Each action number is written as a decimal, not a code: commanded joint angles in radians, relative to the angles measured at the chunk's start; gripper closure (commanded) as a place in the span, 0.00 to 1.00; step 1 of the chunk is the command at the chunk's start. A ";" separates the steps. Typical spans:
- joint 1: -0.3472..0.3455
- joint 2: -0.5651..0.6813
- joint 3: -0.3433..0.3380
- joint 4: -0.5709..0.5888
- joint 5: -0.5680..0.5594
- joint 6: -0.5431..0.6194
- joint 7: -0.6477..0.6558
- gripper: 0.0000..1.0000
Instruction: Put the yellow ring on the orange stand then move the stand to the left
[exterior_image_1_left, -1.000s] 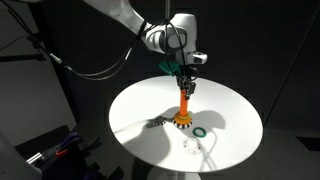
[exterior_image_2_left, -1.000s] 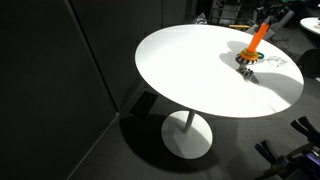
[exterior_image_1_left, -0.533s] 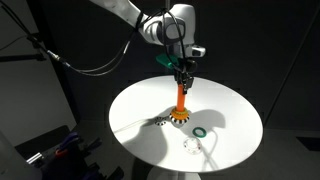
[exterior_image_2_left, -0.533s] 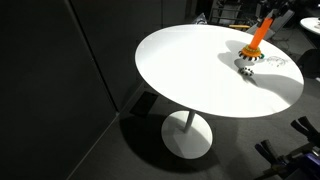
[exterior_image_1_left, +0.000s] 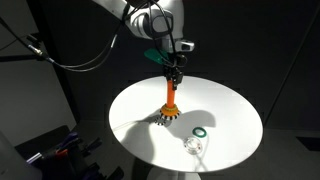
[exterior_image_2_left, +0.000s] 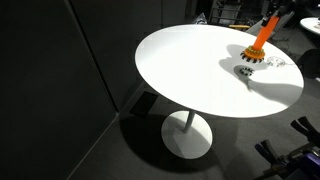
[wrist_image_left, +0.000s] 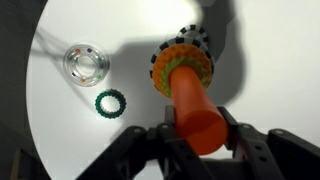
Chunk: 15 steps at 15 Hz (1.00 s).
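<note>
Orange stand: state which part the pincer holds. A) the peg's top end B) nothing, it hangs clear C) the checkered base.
A: in the wrist view the pincer clamps the top end of the orange stand, well away from its base.

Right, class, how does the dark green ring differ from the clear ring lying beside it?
The dark green ring is opaque and smaller; the clear ring is see-through and wider. The green ring's rim looks bumpy, the clear ring's smoother. Both lie flat on the table, not touching.
</note>
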 joint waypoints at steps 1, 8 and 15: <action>0.018 -0.101 0.019 -0.140 -0.023 0.046 -0.031 0.81; 0.063 -0.197 0.056 -0.326 -0.058 0.142 -0.041 0.81; 0.081 -0.236 0.077 -0.435 -0.087 0.244 -0.039 0.81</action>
